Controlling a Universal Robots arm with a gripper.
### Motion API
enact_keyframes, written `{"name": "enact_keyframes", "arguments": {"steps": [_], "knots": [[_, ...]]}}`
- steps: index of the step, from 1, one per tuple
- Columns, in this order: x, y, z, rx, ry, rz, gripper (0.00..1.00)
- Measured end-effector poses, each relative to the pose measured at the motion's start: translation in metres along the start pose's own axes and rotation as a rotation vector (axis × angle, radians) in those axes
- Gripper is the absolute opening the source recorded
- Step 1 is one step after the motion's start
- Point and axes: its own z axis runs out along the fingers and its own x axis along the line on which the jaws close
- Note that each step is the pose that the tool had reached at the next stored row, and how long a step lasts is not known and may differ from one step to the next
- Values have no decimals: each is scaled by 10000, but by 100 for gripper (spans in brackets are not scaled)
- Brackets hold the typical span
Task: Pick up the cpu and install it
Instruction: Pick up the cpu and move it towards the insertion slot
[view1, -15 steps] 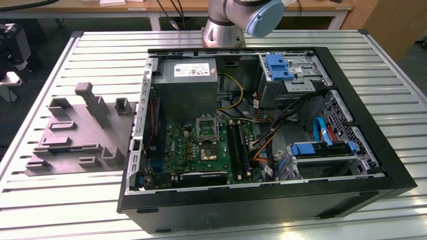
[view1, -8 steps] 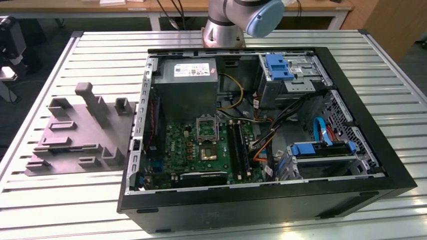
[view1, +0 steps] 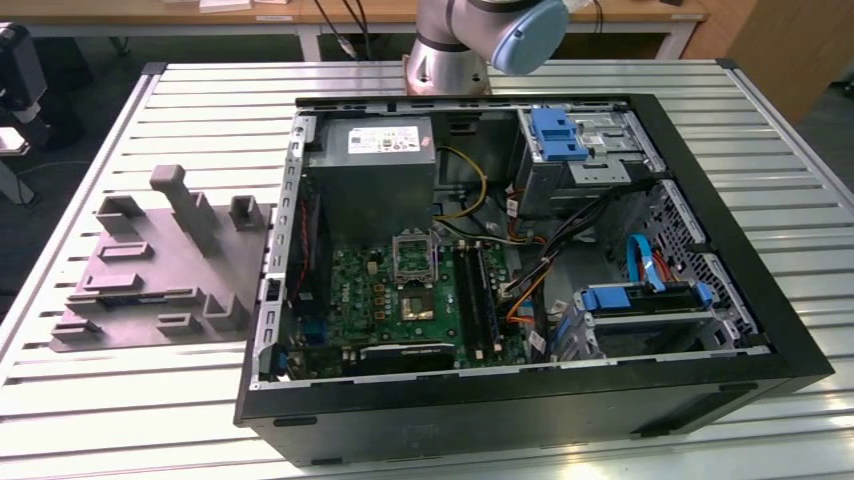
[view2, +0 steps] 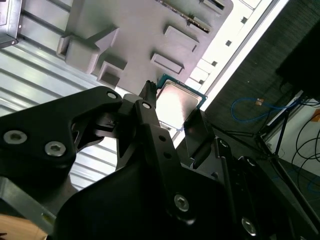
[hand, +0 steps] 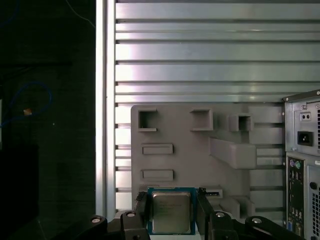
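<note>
Since the pincer (hand: 171, 217) was clamped on the cpu (hand: 171, 210), with one black finger (hand: 142, 210) pressed to each of two opposite edges, the pick-up half of the task read as done. Both wrist views had the chip flat between the fingers, dull silver top toward the cameras, thin teal rim round it. Behind it in the first wrist view lay the grey fixture (hand: 200, 150) with its pockets and upright blocks, on the slatted metal table (hand: 200, 50). The back panel of the computer case (hand: 302, 160) stood just beside the fixture. So the cpu hung over an edge of the fixture, not over the case. Judging by how much table the wrist cameras took in, it was held well clear of the fixture, not resting in a pocket; the exact height could not be told.

Exterior view: the case lay open on the table, with the fixture on the exterior view's left of it, touching or nearly touching its side wall. The motherboard (view1: 387, 300) lay flat inside. The silver-framed socket (view1: 414, 254) on it looked dark in the middle, so most likely unfilled, though too small to be sure. The arm's base (view1: 447, 60) stood beyond the case.

Progress call: grasp and lift done, roughly the first half. Install not yet done: chip well apart from the socket, nothing seated, nothing latched.
</note>
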Motion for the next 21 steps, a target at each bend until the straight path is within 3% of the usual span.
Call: {"name": "enact_keyframes", "arguments": {"steps": [9,11,21], "knots": [[-1,0,-9,2,2,0,47],[-40,1,-8,1,1,0,47],[-63,2,-8,1,2,0,47]]}}
